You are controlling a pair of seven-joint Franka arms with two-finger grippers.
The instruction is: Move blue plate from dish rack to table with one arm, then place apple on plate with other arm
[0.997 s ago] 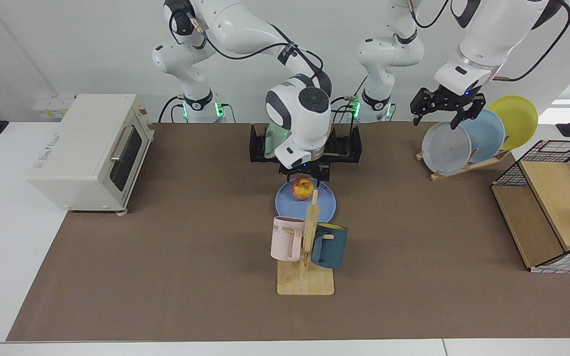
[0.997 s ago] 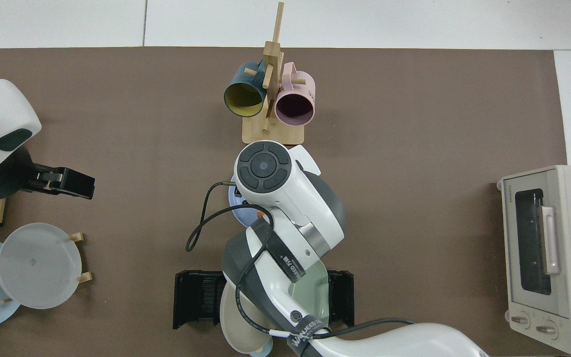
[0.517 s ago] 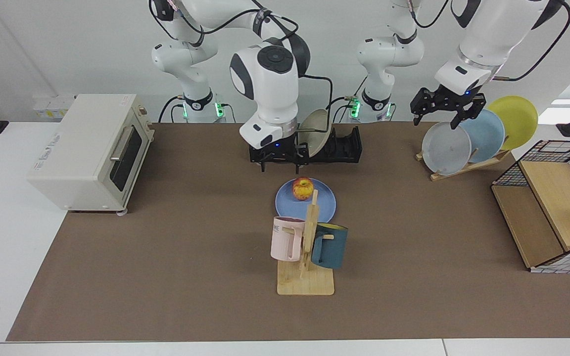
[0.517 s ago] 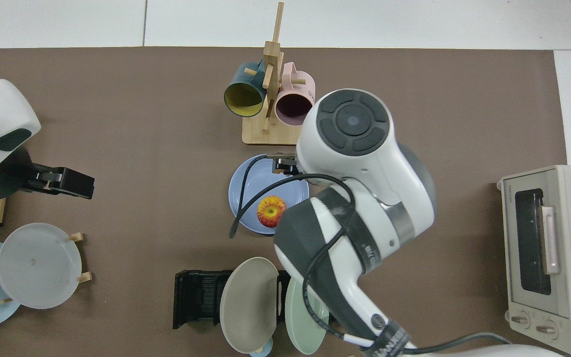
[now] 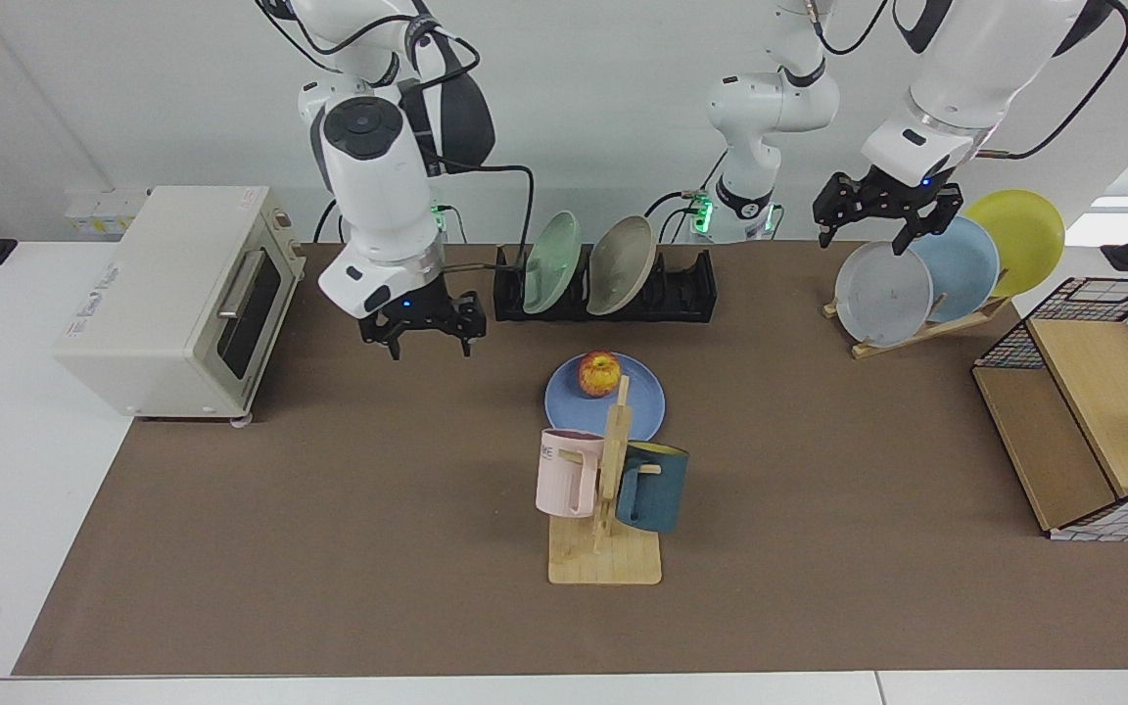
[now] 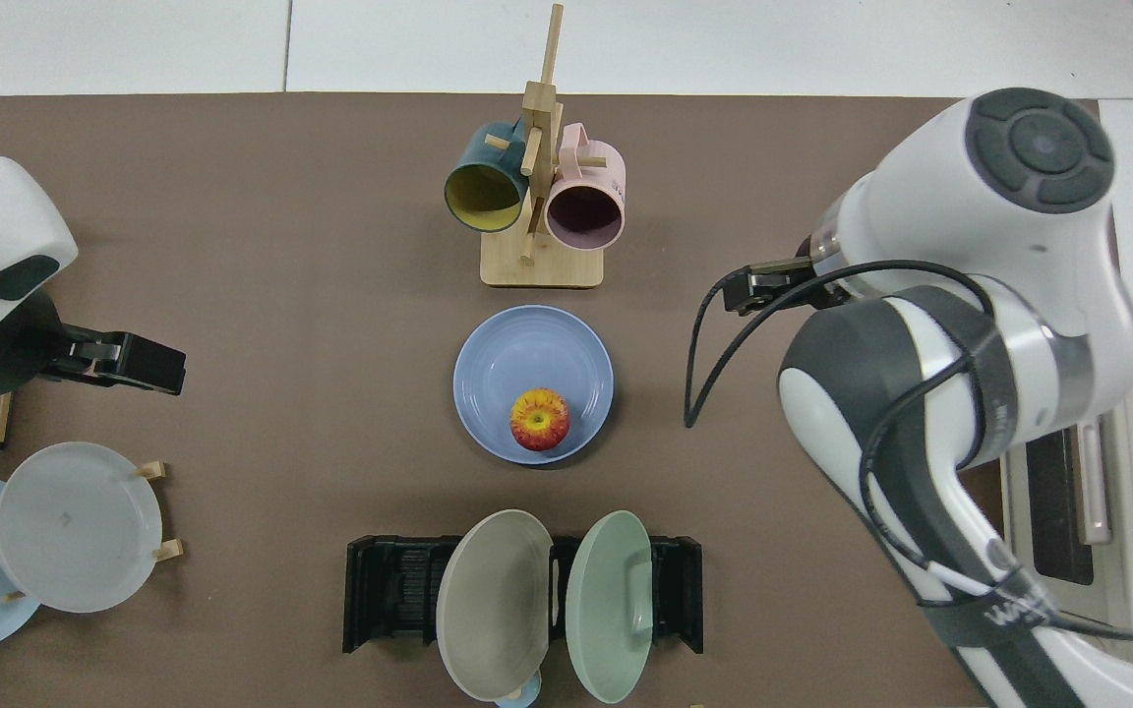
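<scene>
So, the apple point(image 5: 599, 373) sits on the blue plate point(image 5: 637, 404), toward the plate's rack-side edge, and the plate lies flat on the brown mat of the table point(image 5: 329, 509), between the black dish rack point(image 5: 681, 289) and the wooden mug tree point(image 5: 609, 490). My right gripper point(image 5: 421, 336) hangs over the mat betw. the toaster oven point(image 5: 182, 299) and the rack, fingers spread, nothing in them. My left gripper point(image 5: 882, 217) hovers above the grey plate point(image 5: 881, 294) on the slanted wooden stand, fingers apart, also empty; that arm waits. The rack holds a green plate point(image 5: 549, 262) and a beige plate point(image 5: 618, 264), both leaning on edge. Pink mug point(image 5: 564, 472) and dark blue mug point(image 5: 652, 487) hang on the tree.
</scene>
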